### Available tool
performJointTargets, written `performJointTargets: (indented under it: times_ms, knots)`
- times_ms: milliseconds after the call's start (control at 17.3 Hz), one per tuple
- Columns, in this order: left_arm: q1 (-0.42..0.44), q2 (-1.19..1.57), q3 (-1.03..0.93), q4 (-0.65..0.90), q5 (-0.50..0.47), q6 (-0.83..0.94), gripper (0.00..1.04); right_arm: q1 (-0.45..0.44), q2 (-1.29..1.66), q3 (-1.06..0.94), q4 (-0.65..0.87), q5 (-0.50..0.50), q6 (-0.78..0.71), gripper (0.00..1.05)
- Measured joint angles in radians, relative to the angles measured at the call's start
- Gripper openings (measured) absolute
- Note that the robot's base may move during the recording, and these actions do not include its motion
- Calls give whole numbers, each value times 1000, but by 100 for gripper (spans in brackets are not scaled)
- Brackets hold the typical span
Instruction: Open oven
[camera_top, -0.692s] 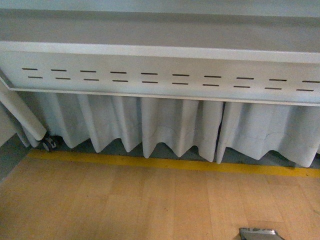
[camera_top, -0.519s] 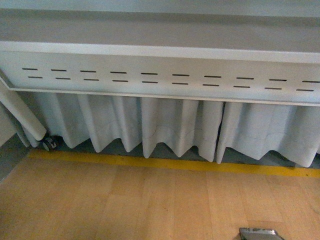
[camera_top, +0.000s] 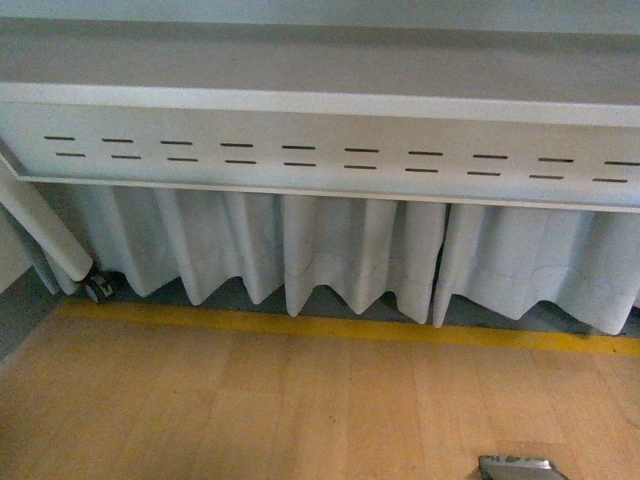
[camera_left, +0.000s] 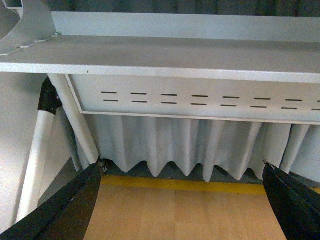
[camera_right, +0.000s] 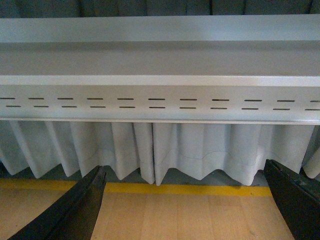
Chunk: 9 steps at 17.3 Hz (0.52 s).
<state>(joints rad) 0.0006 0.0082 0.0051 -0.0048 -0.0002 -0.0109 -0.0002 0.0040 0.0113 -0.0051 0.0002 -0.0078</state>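
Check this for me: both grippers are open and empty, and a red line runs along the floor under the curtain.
One thing is wrong: the line is yellow, not red, as the front view shows. It does run along the floor under the curtain, and the left gripper and right gripper are open and empty.

no legible text, no labels, brands, numbers or signs

white slotted panel (camera_top: 330, 160) | pleated curtain (camera_top: 350, 250) | yellow floor stripe (camera_top: 340, 327)
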Motion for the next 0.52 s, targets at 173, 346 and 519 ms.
performJointTargets:
  times_ms: [173, 346, 519]
  knots:
    - [0, 0, 0, 0, 0, 0, 98, 0, 0, 0, 0, 0, 0, 98]
    - [0, 0, 0, 0, 0, 0, 98, 0, 0, 0, 0, 0, 0, 98]
    - [0, 0, 0, 0, 0, 0, 98, 0, 0, 0, 0, 0, 0, 98]
